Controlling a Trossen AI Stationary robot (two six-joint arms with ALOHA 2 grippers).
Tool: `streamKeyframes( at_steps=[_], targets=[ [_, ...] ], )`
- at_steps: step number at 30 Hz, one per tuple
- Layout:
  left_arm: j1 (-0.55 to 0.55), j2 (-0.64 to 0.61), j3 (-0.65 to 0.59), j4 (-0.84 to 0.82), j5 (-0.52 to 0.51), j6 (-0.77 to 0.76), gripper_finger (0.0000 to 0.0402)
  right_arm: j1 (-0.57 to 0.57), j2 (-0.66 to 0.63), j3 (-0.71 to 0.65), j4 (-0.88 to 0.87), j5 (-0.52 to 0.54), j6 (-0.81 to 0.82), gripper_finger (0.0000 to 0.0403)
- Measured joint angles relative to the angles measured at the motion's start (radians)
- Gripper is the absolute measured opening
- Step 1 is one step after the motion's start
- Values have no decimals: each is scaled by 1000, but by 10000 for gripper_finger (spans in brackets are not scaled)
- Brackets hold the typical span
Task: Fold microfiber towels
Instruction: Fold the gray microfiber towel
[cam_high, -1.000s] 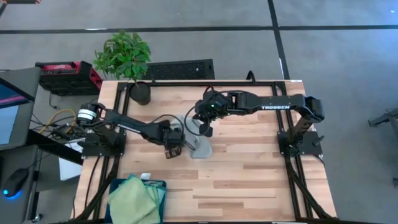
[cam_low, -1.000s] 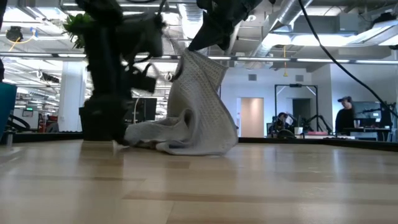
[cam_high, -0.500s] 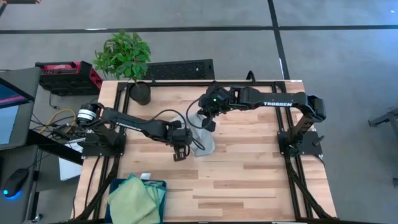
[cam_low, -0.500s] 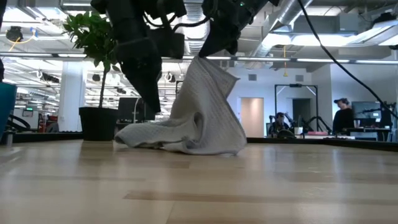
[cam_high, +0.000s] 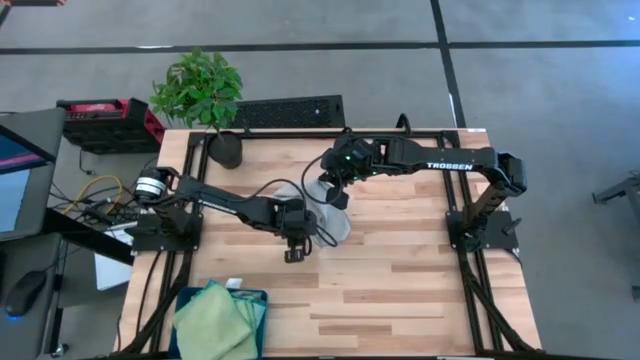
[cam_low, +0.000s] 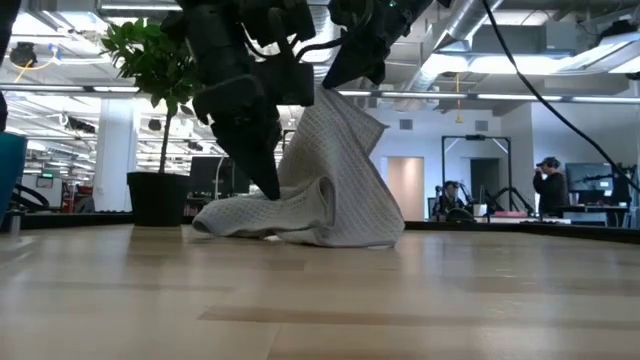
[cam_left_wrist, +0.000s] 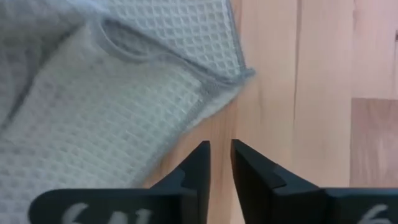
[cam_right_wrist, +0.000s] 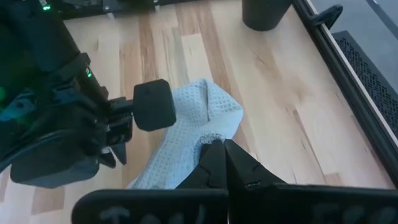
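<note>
A pale grey towel (cam_high: 327, 224) lies half bunched on the wooden table, with one part pulled up into a peak (cam_low: 335, 110). My right gripper (cam_high: 336, 196) is shut on that raised part. My left gripper (cam_high: 293, 252) points down at the towel's near side, over bare wood. Its fingers (cam_left_wrist: 221, 146) stand only a narrow gap apart with nothing between them. A towel corner (cam_left_wrist: 239, 74) lies just ahead of them. Light green towels (cam_high: 210, 322) lie in the dark teal bin at the table's near left. My right gripper pinches a hemmed edge of the grey towel (cam_right_wrist: 210, 138) between its two fingers, coming from above and slanting down. The held part is lifted. The cloth hangs from it in a slack slope, and its lower part (cam_low: 270, 215) lies bunched on the table.
A potted plant (cam_high: 205, 95) stands at the table's far left corner. The teal bin (cam_high: 262, 297) sits at the near left edge. Bare wood lies to the right of and nearer than the towel. People stand in the room behind (cam_low: 548, 190).
My left gripper has gone toward the table's near and right edges, from the towel's left side round to its near side. My right gripper has shifted a little toward the right with the raised part. The bunched cloth has slid right along the table.
</note>
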Motion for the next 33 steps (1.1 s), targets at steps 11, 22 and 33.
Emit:
streamKeyframes(
  at_steps=[11, 22, 33],
  targets=[
    [0, 29, -5, 12, -193, 180, 125, 0, 0, 0, 4, 0, -2, 2],
    [0, 137, 0, 41, -255, 257, 131, 0, 0, 0, 5, -1, -3, 2],
    [6, 146, -2, 26, -444, 272, 131, 0, 0, 0, 5, -1, -10, 2]
  ],
)
